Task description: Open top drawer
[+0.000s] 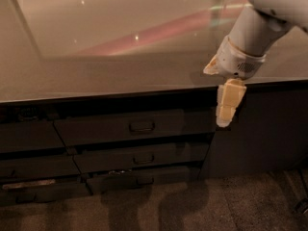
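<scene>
The top drawer point(134, 127) is a long dark grey front just under the counter edge, with a small dark bar handle point(142, 127) at its centre. None of its interior shows. My gripper point(225, 110) hangs pointing down from the white arm point(250, 37). It is in front of the drawer's right end, to the right of the handle and apart from it. It holds nothing that I can see.
A glossy brown countertop point(120, 66) overhangs the drawers. Two narrower drawers point(144, 158) sit below the top one, and more dark fronts point(29, 138) are at the left. A plain dark cabinet panel point(264, 129) stands at the right, above speckled floor point(192, 206).
</scene>
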`<state>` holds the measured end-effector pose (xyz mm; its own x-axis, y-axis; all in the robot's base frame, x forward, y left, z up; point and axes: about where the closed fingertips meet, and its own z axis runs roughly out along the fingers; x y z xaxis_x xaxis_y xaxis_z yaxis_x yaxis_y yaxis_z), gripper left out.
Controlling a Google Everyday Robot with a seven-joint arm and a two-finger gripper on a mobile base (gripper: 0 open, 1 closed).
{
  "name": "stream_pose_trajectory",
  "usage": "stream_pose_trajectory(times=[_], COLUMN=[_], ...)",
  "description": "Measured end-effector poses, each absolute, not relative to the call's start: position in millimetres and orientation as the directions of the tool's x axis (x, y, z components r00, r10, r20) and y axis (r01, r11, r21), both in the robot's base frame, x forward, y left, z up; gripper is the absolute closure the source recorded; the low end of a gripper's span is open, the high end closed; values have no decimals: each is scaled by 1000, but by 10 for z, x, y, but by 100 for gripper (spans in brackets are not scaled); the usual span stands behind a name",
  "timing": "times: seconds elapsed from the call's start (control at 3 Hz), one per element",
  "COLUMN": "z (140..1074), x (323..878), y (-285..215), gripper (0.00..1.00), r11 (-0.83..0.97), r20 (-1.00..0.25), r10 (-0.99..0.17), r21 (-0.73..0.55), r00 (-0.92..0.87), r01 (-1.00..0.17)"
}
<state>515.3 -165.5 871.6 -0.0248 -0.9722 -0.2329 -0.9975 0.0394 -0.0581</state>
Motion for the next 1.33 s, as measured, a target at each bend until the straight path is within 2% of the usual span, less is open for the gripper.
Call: stream_pose_trajectory(times=[0.67,1.33], z=[8552,8430], x=[5236,4925], y=[-1674,-1590], gripper=[0,0], r11=[40,15], r20=[-237,-234], r10=[-971,-972], r21=[-22,-65], r00=[-34,1], r01=[-999,-998])
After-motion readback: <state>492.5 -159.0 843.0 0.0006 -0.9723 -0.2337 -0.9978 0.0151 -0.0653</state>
